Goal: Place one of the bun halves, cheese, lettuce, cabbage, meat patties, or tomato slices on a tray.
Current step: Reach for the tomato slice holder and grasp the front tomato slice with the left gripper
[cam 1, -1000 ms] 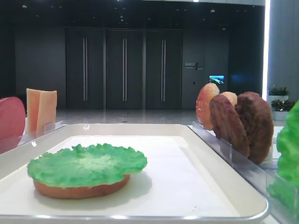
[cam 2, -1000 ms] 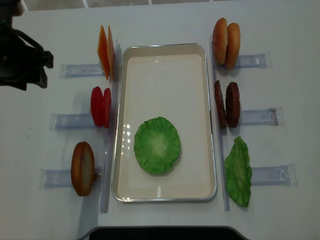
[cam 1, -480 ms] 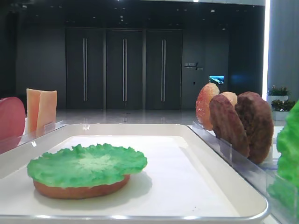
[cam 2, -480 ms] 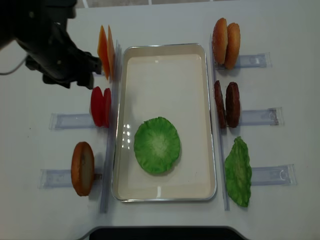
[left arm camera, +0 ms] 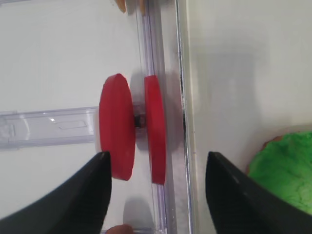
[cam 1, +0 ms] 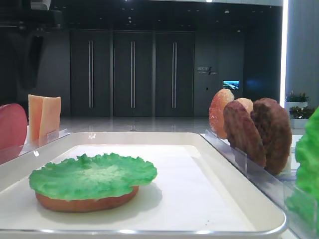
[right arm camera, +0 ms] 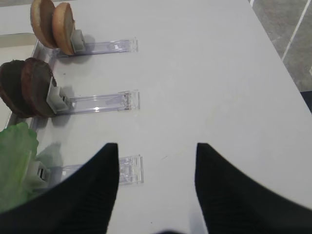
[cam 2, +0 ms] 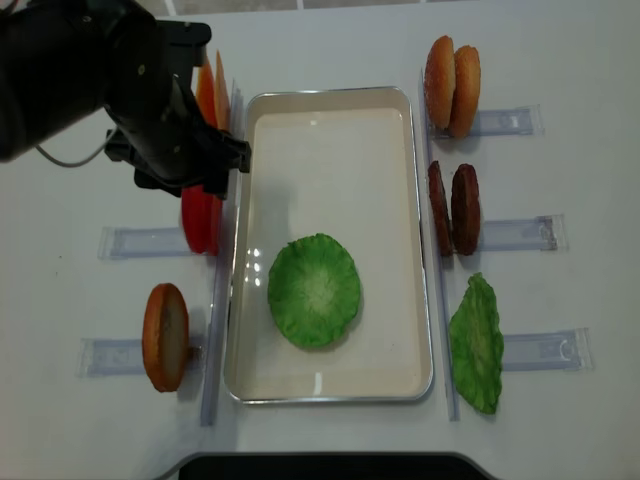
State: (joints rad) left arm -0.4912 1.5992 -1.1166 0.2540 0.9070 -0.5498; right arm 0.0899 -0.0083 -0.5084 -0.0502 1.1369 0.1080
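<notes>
The left gripper (left arm camera: 156, 195) stands wide open and holds nothing. In its wrist view the two black fingers (left arm camera: 83, 195) hang spread on either side of the pair of flat round red tomato slices (left arm camera: 131, 127), which stand on edge in a clear plastic rack (left arm camera: 48, 127) on the white counter (cam 2: 60, 280), just left of the tray's long rim. The fingers are above and around the slices, not yet touching them as far as the views show. In the overhead view the black left arm (cam 2: 100, 80) covers the far part of that rack and part of the thin pale orange cheese squares (cam 2: 207, 85) beyond it.

The wide off-white rectangular tray (cam 2: 330, 120) lies in the middle of the counter. On its near half sits a ruffled bright green lettuce leaf (cam 2: 314, 290) resting on a tan bun half (cam 1: 87, 201). So two layers appear done.

By my judgement a tomato slice is the next piece; it is neither gripped nor lifted.

The right gripper (right arm camera: 156, 190) is also open and empty, hovering over bare counter on the right, near the racks with the rough dark brown meat patties (right arm camera: 24, 87), a second lettuce leaf (cam 2: 476, 345) and more bun halves (cam 2: 451, 72).
</notes>
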